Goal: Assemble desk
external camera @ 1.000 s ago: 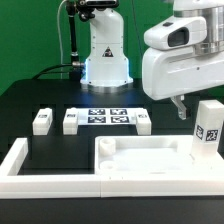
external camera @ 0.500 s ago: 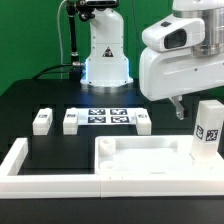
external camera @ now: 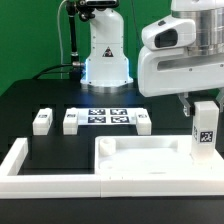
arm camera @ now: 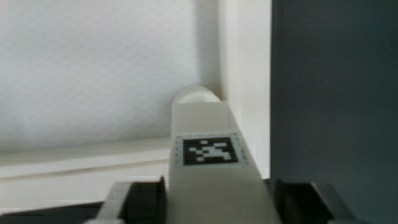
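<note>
Over at three o'clock in the exterior view, the gripper (external camera: 203, 108) hangs down onto the upright leg (external camera: 205, 130), a white block with a black-and-white tag on its face. From this side both dark fingers show, one against the leg's nine-o'clock flank, the other against the opposite one. The wrist view bears that out: both fingers (arm camera: 139, 203) sit flush against opposite sides of the leg, so the jaws are clamped on it, and a tag faces the camera.

That leg's foot is at the three-o'clock end of the desk top (external camera: 145, 160), which lies rim-up at five o'clock. Whether the foot rests on it or hangs just clear, I cannot tell from either view.

Only the exterior view shows the rest. On the black table (external camera: 40, 95) lie a far leg (external camera: 41, 121) at nine o'clock, a second leg (external camera: 71, 121) just beside it, and a third leg (external camera: 143, 123) near centre. The marker board (external camera: 108, 117) lies between the last two. White border bars (external camera: 20, 160) run at seven o'clock, and the robot base (external camera: 105, 55) stands at twelve.
</note>
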`<state>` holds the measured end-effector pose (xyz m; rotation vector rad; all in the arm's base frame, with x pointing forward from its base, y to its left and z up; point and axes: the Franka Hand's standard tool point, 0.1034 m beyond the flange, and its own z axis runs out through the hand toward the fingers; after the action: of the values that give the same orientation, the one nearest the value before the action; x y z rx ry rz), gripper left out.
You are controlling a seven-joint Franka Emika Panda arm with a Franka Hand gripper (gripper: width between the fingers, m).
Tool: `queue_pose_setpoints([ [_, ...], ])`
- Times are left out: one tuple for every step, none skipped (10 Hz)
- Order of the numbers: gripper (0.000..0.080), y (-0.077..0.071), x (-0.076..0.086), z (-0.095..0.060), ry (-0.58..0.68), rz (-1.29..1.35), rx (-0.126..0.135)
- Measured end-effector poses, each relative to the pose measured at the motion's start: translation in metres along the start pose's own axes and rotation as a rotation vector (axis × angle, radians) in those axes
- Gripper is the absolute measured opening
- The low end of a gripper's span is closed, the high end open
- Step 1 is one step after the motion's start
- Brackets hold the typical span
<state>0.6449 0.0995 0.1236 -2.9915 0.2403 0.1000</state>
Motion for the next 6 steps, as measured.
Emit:
queue_pose_setpoints([
  [0.0291, -0.0004, -0.0001, 0.0000, 0.000, 0.082, 0.000],
  [0.0291, -0.0011, -0.0004, 0.0002, 0.000, 0.152, 0.001],
  [0.0291, -0.0034, -0.0009, 0.0014, 0.003, 0.294, 0.003],
  [0.0291, -0.0043, 0.0004, 0.0022, 0.016, 0.463, 0.018],
  [0.0291, -0.0044, 0.0020, 0.0022, 0.022, 0.633, 0.041],
  [0.0291, -0.0028, 0.0038, 0.0020, 0.023, 0.745, 0.064],
])
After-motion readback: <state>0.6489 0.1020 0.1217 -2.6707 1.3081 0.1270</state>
